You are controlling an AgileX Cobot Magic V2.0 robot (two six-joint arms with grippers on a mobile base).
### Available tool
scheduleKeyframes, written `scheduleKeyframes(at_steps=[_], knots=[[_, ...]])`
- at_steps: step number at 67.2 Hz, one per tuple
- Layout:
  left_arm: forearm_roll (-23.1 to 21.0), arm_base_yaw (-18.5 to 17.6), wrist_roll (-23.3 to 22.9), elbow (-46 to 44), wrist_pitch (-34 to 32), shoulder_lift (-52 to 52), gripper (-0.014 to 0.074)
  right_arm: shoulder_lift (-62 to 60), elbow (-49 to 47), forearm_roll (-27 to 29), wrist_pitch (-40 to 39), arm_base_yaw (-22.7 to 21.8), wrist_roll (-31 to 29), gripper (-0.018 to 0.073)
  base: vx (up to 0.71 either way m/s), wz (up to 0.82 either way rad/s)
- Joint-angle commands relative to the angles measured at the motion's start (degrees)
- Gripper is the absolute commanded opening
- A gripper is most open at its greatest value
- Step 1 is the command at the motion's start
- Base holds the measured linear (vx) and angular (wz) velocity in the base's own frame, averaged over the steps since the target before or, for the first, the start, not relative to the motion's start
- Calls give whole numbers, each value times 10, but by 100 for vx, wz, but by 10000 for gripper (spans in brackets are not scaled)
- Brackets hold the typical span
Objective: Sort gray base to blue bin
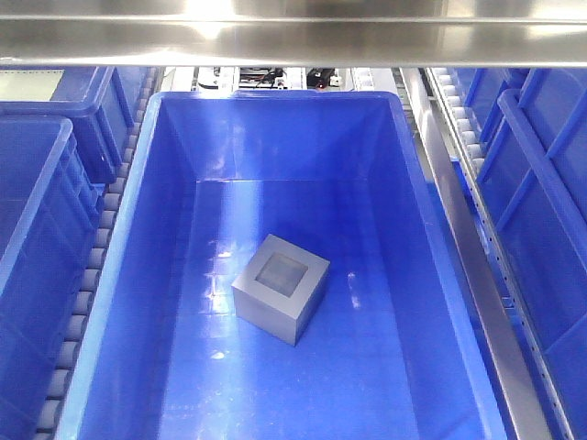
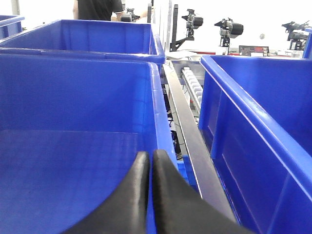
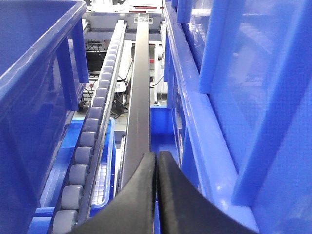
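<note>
My left gripper (image 2: 151, 161) is pressed together, holding nothing. The gray base (image 1: 281, 288) rests recess-up on the floor of the blue bin (image 1: 147, 229), centre frame. My right gripper (image 3: 156, 161) is likewise closed, empty.

My left end effector (image 2: 151, 161) has smooth, matte black, curved fingers tapering to rounded tips; my right end effector (image 3: 156, 161) looks identical.
</note>
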Motion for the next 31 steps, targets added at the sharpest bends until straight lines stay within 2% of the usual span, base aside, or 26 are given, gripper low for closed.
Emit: scheduleKeyframes(at_steps=[1, 31], knots=[[-5, 1, -4, -7, -42, -9, -7, -4, 3, -5, -45, -4, -4, -5, 0, 0], [-5, 1, -4, -7, -42, -9, -7, -4, 3, -5, -46, -4, -4, -5, 0, 0]])
